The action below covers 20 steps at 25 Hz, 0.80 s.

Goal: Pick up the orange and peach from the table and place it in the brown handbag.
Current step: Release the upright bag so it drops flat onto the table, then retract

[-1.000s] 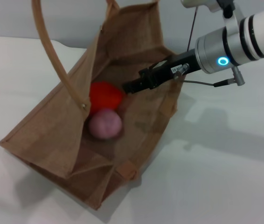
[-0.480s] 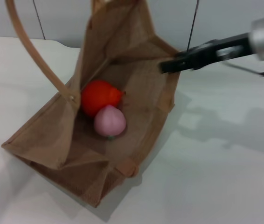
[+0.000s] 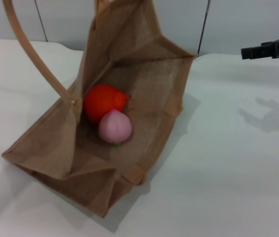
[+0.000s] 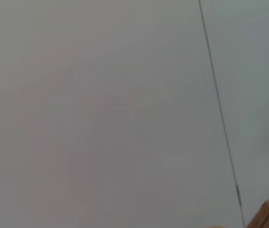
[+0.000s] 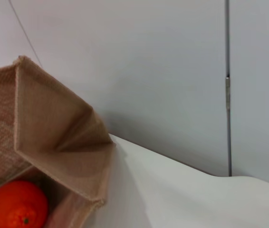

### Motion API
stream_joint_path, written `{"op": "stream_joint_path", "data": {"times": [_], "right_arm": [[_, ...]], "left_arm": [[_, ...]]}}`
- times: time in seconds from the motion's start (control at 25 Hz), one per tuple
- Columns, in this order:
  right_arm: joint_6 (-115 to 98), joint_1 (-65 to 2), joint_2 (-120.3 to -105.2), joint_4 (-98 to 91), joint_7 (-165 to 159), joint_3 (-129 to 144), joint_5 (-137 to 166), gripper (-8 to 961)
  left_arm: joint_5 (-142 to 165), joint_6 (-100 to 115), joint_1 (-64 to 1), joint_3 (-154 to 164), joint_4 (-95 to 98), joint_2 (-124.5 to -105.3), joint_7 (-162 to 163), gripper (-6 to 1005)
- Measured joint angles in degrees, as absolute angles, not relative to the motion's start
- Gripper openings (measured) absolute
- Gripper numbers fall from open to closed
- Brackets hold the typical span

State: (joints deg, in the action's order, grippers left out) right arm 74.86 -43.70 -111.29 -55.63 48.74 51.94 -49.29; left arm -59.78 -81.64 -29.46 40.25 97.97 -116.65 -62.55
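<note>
The brown handbag (image 3: 46,143) lies open on the white table, with one long handle (image 3: 28,47) raised up past the top left edge. The orange (image 3: 104,101) and the pale pink peach (image 3: 115,127) rest side by side inside the bag, touching. My right gripper (image 3: 245,52) hovers at the far right, well clear of the bag and holding nothing. The right wrist view shows the bag's corner (image 5: 53,142) and the orange (image 5: 13,206) inside it. My left gripper is out of view; its wrist view shows a bag corner (image 4: 267,216).
The white table (image 3: 228,163) stretches to the right and front of the bag. A grey panelled wall (image 3: 228,19) stands behind it. The raised handle arcs over the table's left side.
My right gripper has pulled out of the bag's mouth and moved away to the right. The orange and peach stay in the bag, which has shifted slightly.
</note>
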Motion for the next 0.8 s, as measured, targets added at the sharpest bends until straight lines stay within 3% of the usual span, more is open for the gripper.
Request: {"op": "stream_joint_path", "data": {"times": [0.24, 0.68, 0.76, 0.8], "right_arm": [[74.28, -44.17, -111.96, -55.74, 48.77, 51.63, -48.82, 733], [73.5, -44.15, -112.19, -55.89, 48.92, 51.54, -48.44, 732], [73.45, -44.16, -112.19, -55.9, 48.92, 51.53, -48.46, 731], [73.44, -44.18, -112.19, -55.9, 48.92, 51.52, -48.52, 731]], "left_arm": [[-65.69, -81.58, -29.79, 40.06, 94.02, -116.68, -62.2, 226], [-75.29, -83.89, -29.98, 38.17, 86.72, -116.24, -63.91, 450], [-76.29, -85.34, -30.37, 36.95, 85.78, -116.2, -64.65, 694], [-76.69, -86.07, -30.64, 36.16, 85.36, -116.19, -65.06, 725]]}}
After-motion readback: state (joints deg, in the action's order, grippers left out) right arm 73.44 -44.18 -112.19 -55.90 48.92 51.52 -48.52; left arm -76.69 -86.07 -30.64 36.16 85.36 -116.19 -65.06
